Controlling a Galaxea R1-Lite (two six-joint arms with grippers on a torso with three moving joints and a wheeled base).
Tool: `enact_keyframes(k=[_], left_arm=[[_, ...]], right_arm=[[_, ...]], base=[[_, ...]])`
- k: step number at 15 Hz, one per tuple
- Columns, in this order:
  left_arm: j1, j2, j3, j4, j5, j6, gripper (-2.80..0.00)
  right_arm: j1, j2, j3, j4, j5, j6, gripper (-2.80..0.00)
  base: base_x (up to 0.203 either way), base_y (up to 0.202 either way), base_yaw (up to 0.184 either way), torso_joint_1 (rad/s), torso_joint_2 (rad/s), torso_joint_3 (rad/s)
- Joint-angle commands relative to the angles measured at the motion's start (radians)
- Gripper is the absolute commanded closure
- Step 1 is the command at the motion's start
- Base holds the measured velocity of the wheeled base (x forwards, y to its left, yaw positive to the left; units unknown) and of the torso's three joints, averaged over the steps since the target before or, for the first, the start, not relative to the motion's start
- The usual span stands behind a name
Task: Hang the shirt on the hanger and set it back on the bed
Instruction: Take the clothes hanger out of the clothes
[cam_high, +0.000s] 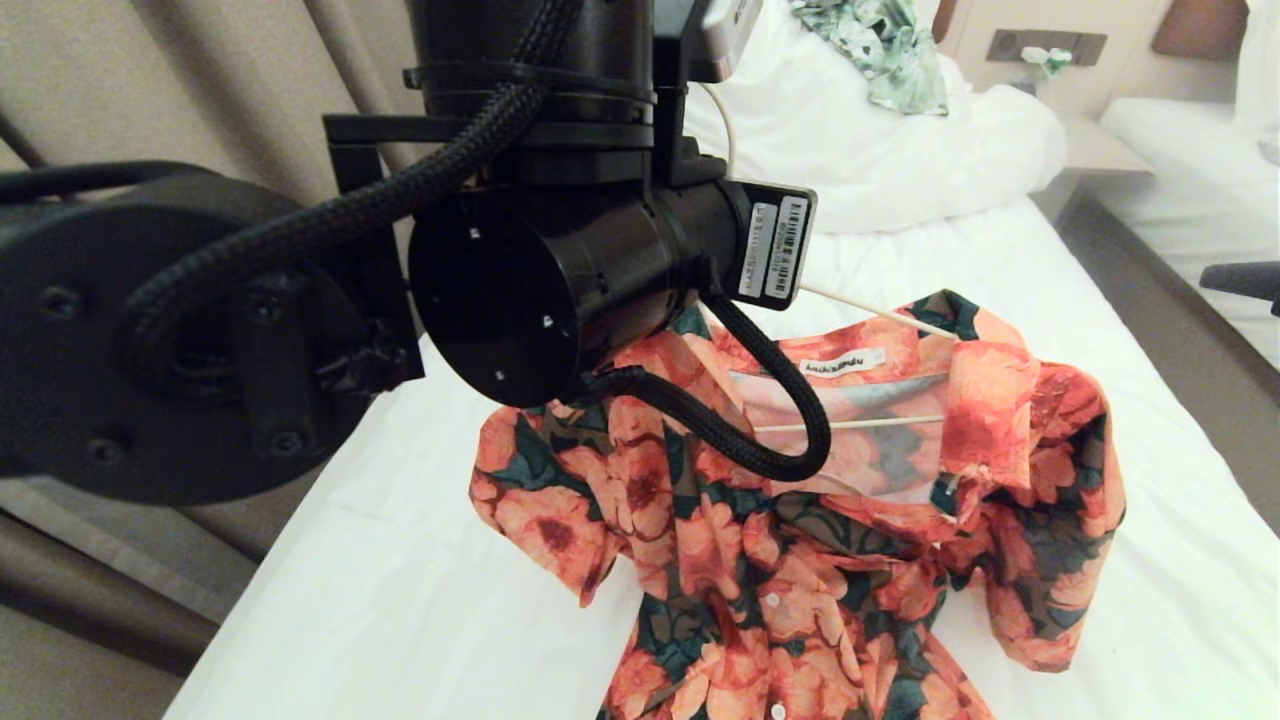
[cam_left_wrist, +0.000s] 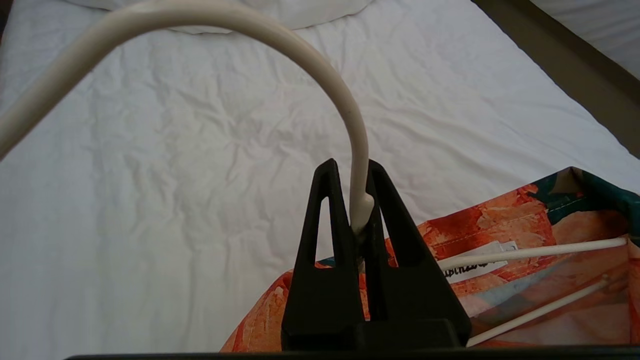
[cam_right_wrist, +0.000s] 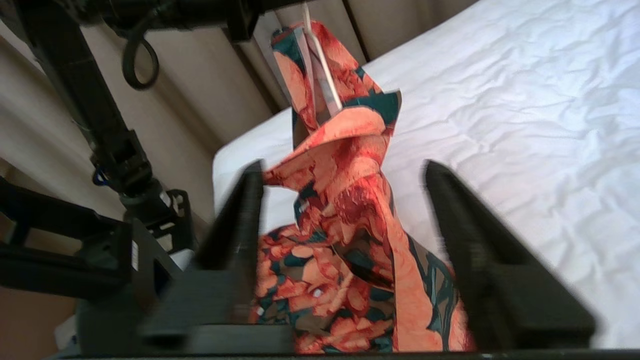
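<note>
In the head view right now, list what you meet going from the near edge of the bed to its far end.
The shirt → the hanger wire inside its collar → bare sheet of the bed → white duvet → green-and-white leaf-patterned garment.

Left pincer (cam_left_wrist: 356, 200) clamped tight on the hanger (cam_left_wrist: 280, 45) at the base of its hook, arm raised across the near foreground. Right pincer (cam_right_wrist: 345, 210) spread apart, fingers either side of the shirt (cam_right_wrist: 350, 200), not gripping.

beige curtains (cam_high: 250, 60), second bed (cam_high: 1180, 150), nightstand (cam_high: 1095, 150)
</note>
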Motion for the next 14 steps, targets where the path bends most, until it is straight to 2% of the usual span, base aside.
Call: enact_keyframes(k=[1, 5, 11, 14], left_arm=[[0.001, -0.002, 0.003, -0.001, 0.003, 0.000, 0.00], [0.001, 0.001, 0.000, -0.001, 0.002, 0.002, 0.00], [0.003, -0.002, 0.002, -0.001, 0.002, 0.002, 0.00], [0.009, -0.001, 0.000, -0.001, 0.002, 0.002, 0.00]], right_arm=[[-0.001, 0.027, -0.003, -0.019, 0.006, 0.003, 0.00], [0.003, 0.064, -0.016, -0.040, 0.006, 0.003, 0.00], [0.013, 0.070, -0.014, -0.046, 0.006, 0.006, 0.00], [0.060, 0.073, -0.011, -0.045, 0.005, 0.006, 0.00]], base=[[0.000, 0.000, 0.000, 0.000, 0.00, 0.000], [0.000, 0.000, 0.000, 0.040, -0.17, -0.127], [0.000, 0.000, 0.000, 0.137, -0.48, -0.345], [0.000, 0.000, 0.000, 0.190, -0.54, -0.361]])
